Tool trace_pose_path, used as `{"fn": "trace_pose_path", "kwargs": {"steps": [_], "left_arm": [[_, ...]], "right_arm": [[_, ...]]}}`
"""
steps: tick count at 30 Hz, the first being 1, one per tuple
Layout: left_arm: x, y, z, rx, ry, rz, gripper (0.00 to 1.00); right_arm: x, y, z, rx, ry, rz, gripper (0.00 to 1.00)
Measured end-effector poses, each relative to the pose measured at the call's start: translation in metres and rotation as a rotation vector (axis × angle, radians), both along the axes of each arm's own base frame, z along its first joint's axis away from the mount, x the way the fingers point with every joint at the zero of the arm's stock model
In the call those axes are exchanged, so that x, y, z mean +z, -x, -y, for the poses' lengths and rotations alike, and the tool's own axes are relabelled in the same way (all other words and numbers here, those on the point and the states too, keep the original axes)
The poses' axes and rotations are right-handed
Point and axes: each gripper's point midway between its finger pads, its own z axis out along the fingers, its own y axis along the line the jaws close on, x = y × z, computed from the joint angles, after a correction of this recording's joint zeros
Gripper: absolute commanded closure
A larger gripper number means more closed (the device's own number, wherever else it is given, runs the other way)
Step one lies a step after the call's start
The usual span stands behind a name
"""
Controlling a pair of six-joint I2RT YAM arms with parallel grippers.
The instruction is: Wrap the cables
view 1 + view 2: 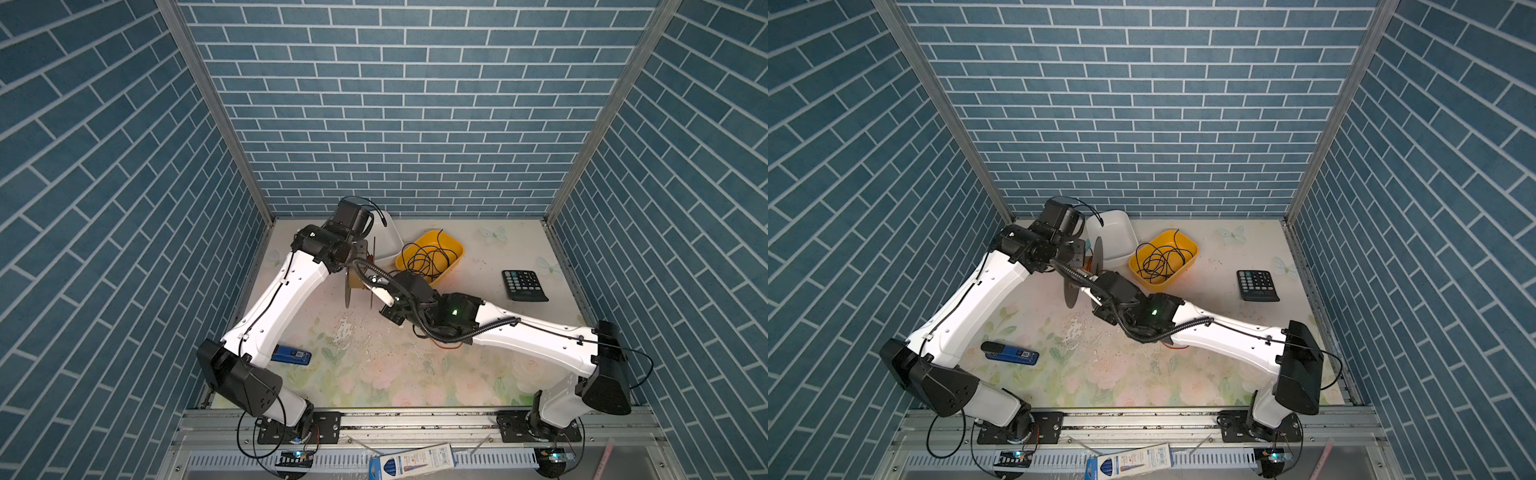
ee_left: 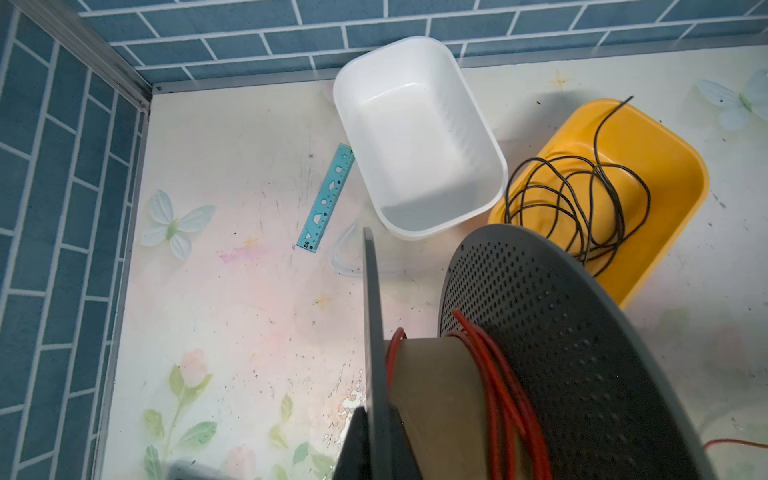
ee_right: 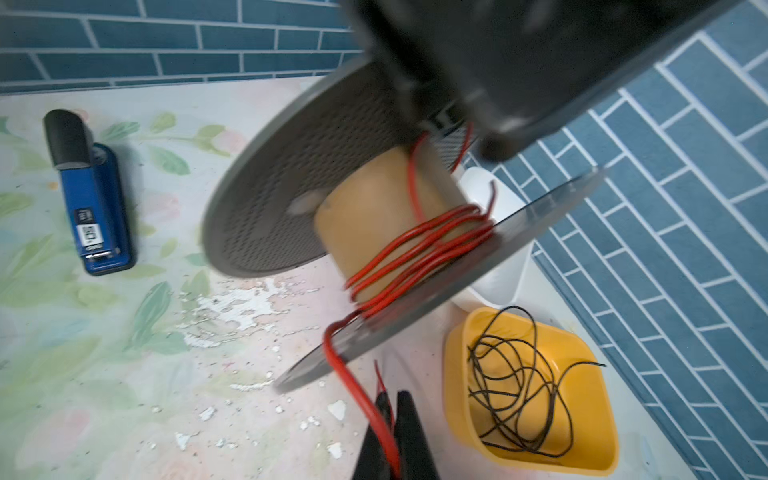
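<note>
A spool with two grey perforated flanges (image 2: 561, 340) and a tan core (image 3: 365, 216) is held off the table near the back. My left gripper (image 2: 372, 440) is shut on the thin edge of one flange (image 2: 374, 316). Several turns of the orange-red cable (image 3: 415, 249) lie round the core, bunched against the other flange (image 3: 519, 232). A strand runs off the core, over that flange's rim, to my right gripper (image 3: 392, 432), which is shut on it. In both top views the spool (image 1: 347, 286) (image 1: 1073, 291) shows edge-on between the two wrists, and a loop of cable (image 1: 446, 347) shows under the right forearm.
A white bin (image 2: 419, 137) and a yellow bin (image 2: 681, 174) holding a black wire tangle (image 2: 582, 199) stand just behind the spool. A black calculator (image 1: 524, 285) lies at the right, a blue stapler (image 3: 93, 199) at the left front, a teal ruler (image 2: 327, 199) near the back-left corner.
</note>
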Motion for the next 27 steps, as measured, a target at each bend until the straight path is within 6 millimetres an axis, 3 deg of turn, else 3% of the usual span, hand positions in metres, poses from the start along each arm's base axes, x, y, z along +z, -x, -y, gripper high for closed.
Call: {"fn": "trace_pose_path", "kwargs": {"steps": [9, 14, 17, 21, 27], "left_arm": [[0.018, 0.001, 0.024, -0.027, -0.021, 0.071, 1.00], [0.023, 0.000, 0.029, -0.038, -0.036, 0.090, 1.00], [0.009, 0.020, 0.028, -0.098, -0.089, 0.002, 1.00], [0.001, 0.035, 0.026, -0.146, -0.118, -0.066, 1.00], [0.005, 0.048, 0.028, -0.198, -0.104, -0.096, 1.00]], "right_arm": [[0.033, -0.037, 0.013, -0.088, 0.010, -0.020, 1.00], [0.035, -0.047, 0.019, -0.128, -0.005, -0.037, 0.86], [0.038, -0.075, 0.039, -0.208, -0.028, -0.031, 0.79], [0.029, -0.101, 0.062, -0.274, -0.066, -0.040, 0.74], [0.001, -0.090, 0.057, -0.184, -0.094, -0.112, 0.81]]}}
